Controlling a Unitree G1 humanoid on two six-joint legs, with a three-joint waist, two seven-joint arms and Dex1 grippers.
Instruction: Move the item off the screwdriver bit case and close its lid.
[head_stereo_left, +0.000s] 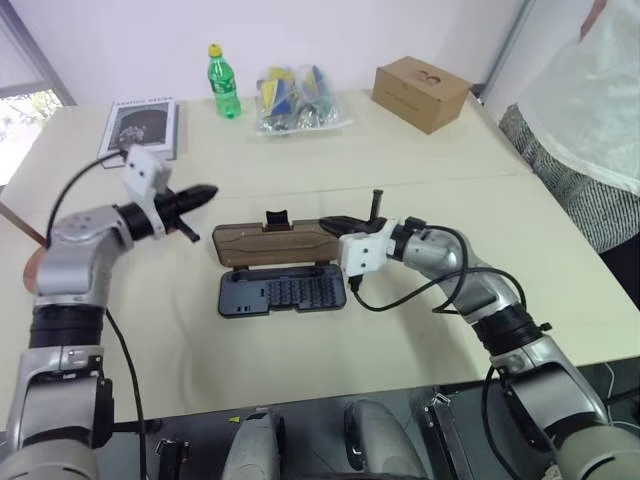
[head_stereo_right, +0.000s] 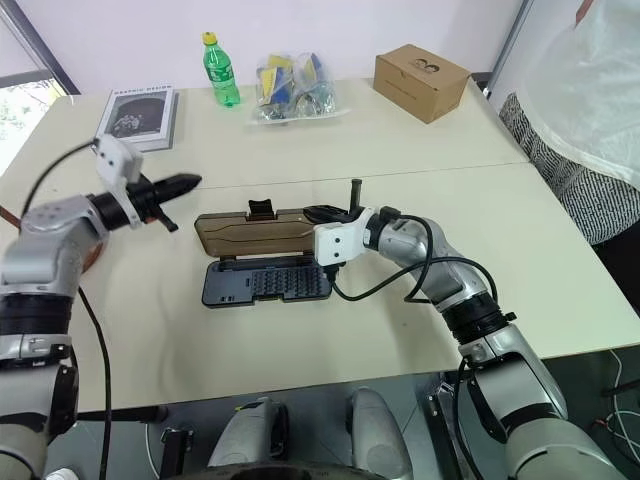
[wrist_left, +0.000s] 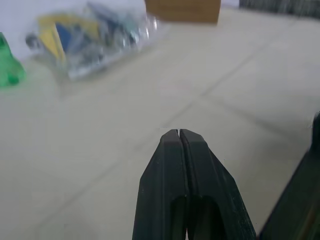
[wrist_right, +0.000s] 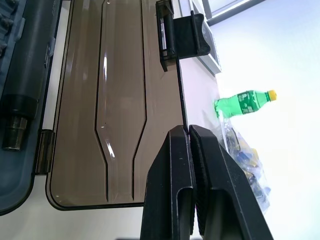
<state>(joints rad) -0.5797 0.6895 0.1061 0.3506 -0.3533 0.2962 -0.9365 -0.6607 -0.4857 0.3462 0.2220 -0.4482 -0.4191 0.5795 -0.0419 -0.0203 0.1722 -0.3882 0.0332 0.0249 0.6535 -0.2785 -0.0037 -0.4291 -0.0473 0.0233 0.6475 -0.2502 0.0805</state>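
Note:
The screwdriver bit case (head_stereo_left: 283, 291) lies open in the middle of the table, its dark tray of bits nearest me. Its brown lid (head_stereo_left: 272, 244) is tilted up behind the tray, with the black latch (head_stereo_left: 275, 217) on its far edge. My right gripper (head_stereo_left: 328, 223) is at the lid's right end, and in the right wrist view its fingers (wrist_right: 172, 165) are shut with the lid's thin edge running in between the tips. My left gripper (head_stereo_left: 206, 191) hangs shut and empty above the table, left of the case. A reddish-brown piece of the item (head_stereo_left: 32, 270) shows at the table's left edge, mostly hidden behind my left arm.
Along the far side stand a book (head_stereo_left: 143, 127), a green bottle (head_stereo_left: 224, 82), a clear bag of packets (head_stereo_left: 295, 100) and a tan cardboard box (head_stereo_left: 420, 92). A person (head_stereo_left: 590, 120) stands at the table's right side.

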